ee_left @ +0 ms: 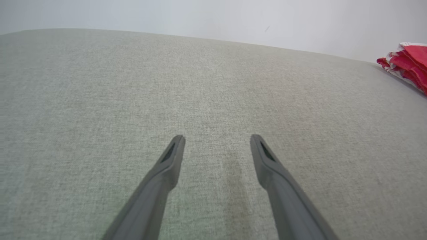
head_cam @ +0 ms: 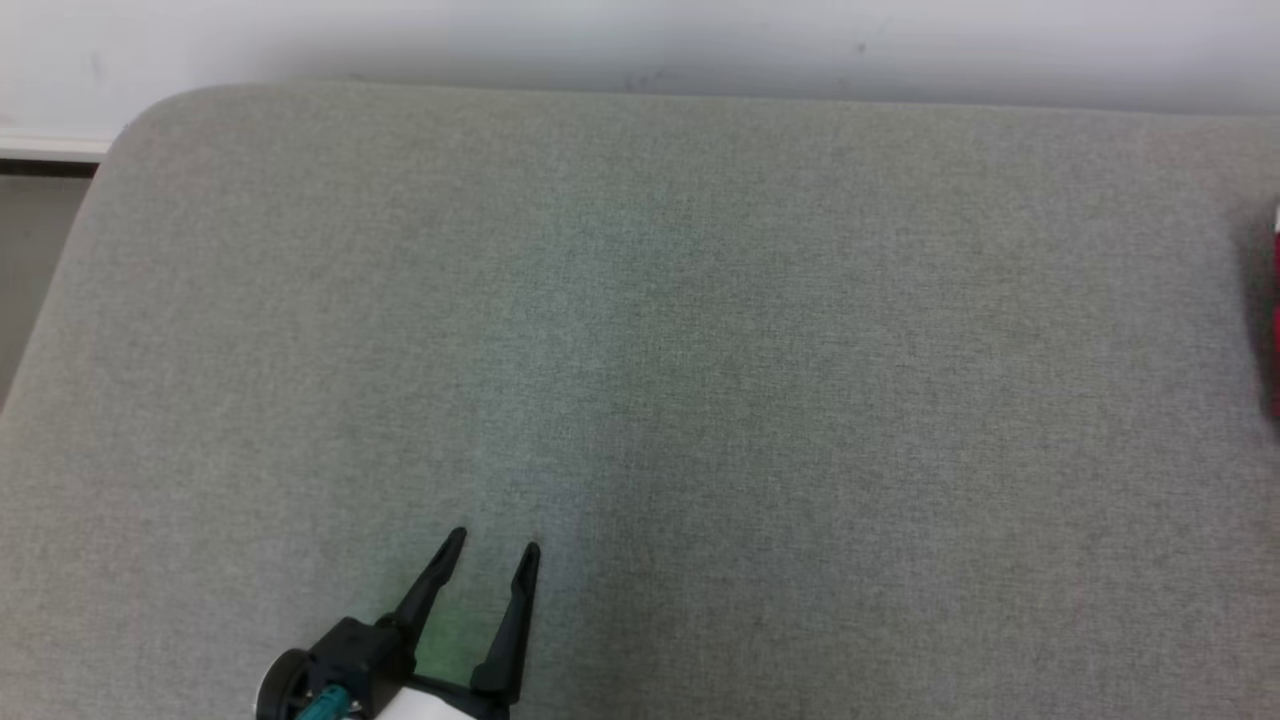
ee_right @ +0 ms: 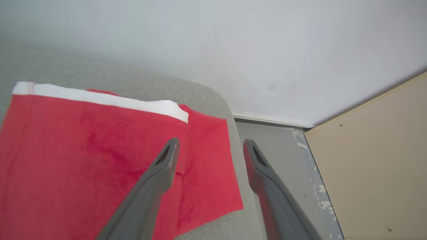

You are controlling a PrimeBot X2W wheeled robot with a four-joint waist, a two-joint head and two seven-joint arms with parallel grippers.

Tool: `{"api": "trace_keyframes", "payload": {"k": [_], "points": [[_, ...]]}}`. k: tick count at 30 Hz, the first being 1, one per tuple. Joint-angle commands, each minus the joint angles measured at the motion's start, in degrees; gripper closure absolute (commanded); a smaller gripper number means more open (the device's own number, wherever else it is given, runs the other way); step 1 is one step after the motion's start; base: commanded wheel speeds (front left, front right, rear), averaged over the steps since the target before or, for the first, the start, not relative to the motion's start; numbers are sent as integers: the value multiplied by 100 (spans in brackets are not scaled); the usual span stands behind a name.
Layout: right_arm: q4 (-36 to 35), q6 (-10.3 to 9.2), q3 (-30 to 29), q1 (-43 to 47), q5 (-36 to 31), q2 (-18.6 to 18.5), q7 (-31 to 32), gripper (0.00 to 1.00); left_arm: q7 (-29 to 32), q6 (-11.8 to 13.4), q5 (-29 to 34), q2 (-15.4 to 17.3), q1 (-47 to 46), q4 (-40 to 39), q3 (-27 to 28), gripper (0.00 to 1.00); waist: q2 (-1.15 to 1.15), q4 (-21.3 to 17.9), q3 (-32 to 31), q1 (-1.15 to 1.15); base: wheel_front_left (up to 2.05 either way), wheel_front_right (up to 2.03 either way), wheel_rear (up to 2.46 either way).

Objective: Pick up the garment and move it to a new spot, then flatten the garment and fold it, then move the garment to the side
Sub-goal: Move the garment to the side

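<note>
The garment point(ee_right: 83, 156) is red with a white band and lies folded on the grey cushioned surface point(ee_right: 133, 83), near its corner edge. In the right wrist view my right gripper point(ee_right: 210, 143) hovers over the garment's edge, open, with nothing between its fingers. A sliver of the red garment point(head_cam: 1275, 320) shows at the far right edge of the head view, and the garment point(ee_left: 405, 63) also lies at the far right of the left wrist view. My left gripper point(head_cam: 495, 545) is open low over the bare grey surface point(head_cam: 640, 330), far from the garment.
A white wall point(head_cam: 640, 40) runs behind the cushioned surface. Past the surface's corner the right wrist view has a grey floor point(ee_right: 283, 160) and a tan board point(ee_right: 373, 160). The surface's rounded left corner point(head_cam: 130, 130) drops toward the floor.
</note>
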Motion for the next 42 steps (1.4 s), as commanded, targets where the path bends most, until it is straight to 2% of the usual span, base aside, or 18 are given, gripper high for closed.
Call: {"api": "trace_keyframes", "payload": {"k": [1,10,13,21,26,33,38,42], "points": [[-130,-14,-22,141,-10,112,-121,0,2,9,-44,11,84,-37,43,0,0,-42,-70,0,0,0,0],[-1385,-14,-188,1426,87,704,-1268,0,2,26,11,-74,423,-194,423,0,0,-138,-816,0,0,0,0],[-1798,-14,-387,1950,-64,895,-1671,0,2,108,-15,-103,590,-208,626,0,0,-185,-1085,0,0,0,0],[-2702,-14,-1283,3511,-890,1943,-2576,0,2,256,45,-130,1141,-208,962,0,0,-385,-1764,0,0,0,0],[-3192,-14,-1611,4352,-1334,2606,-2811,0,2,312,153,-141,1284,-167,1055,0,0,-383,-1912,0,0,0,0],[-3379,-14,-1812,5118,-1741,3371,-3053,0,2,205,226,-143,1388,-46,1021,0,0,-280,-2055,0,0,0,0],[-3482,-14,-1896,5344,-1760,3767,-3086,0,2,230,279,-149,1482,-10,1053,0,0,-283,-2142,0,0,0,0],[-3561,-14,-1862,5473,-1797,3896,-3082,0,2,236,339,-153,1496,-58,1036,0,0,-274,-2186,0,0,0,0]]}}
